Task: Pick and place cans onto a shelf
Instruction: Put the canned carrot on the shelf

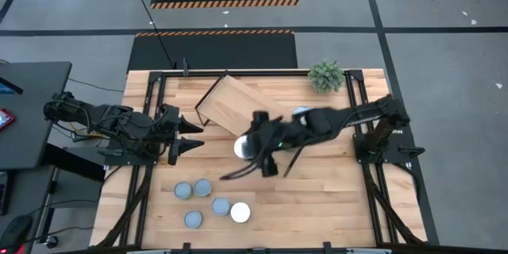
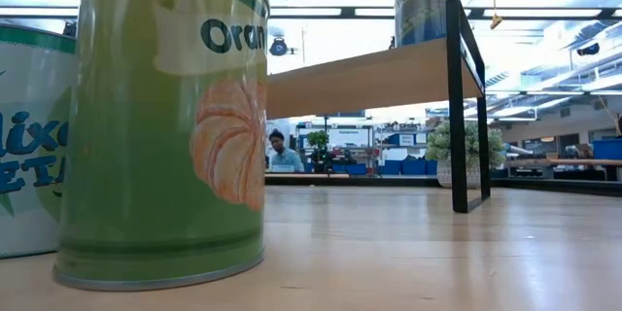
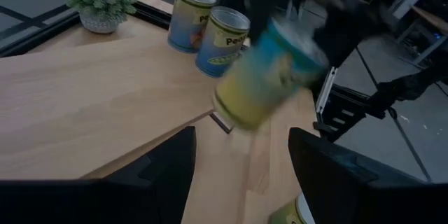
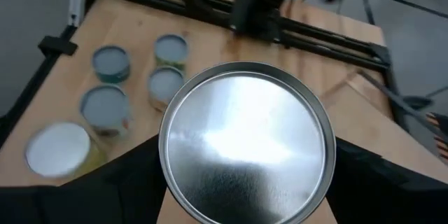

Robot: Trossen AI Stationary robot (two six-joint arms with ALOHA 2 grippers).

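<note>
My right gripper (image 1: 254, 149) is shut on a can (image 1: 242, 148) with a silvery-white top, held over the near edge of the light wood shelf (image 1: 230, 103). In the left wrist view the can (image 3: 269, 77) shows blurred and tilted. Two cans (image 3: 210, 28) stand upright on the shelf's far end. Several cans (image 1: 202, 186) stand on their bottoms on the table near its front left, one white-topped (image 1: 240, 212). My left gripper (image 1: 194, 135) is open and empty, left of the shelf, pointing toward the held can. My right gripper pinches the can's round side (image 4: 165, 161), near its top end, between its two fingers. The fingers (image 4: 133, 182) come slanting down from the table's right. The can is lifted clear of table and shelf, tilted, its top (image 4: 245, 147) toward the wrist camera.
A small potted plant (image 1: 326, 75) stands at the table's far right, beyond the shelf. The shelf's black frame leg (image 2: 457, 107) stands on the table. Black rails (image 1: 151, 127) run along the table's left and right sides. A person (image 2: 282, 151) shows far off in the room.
</note>
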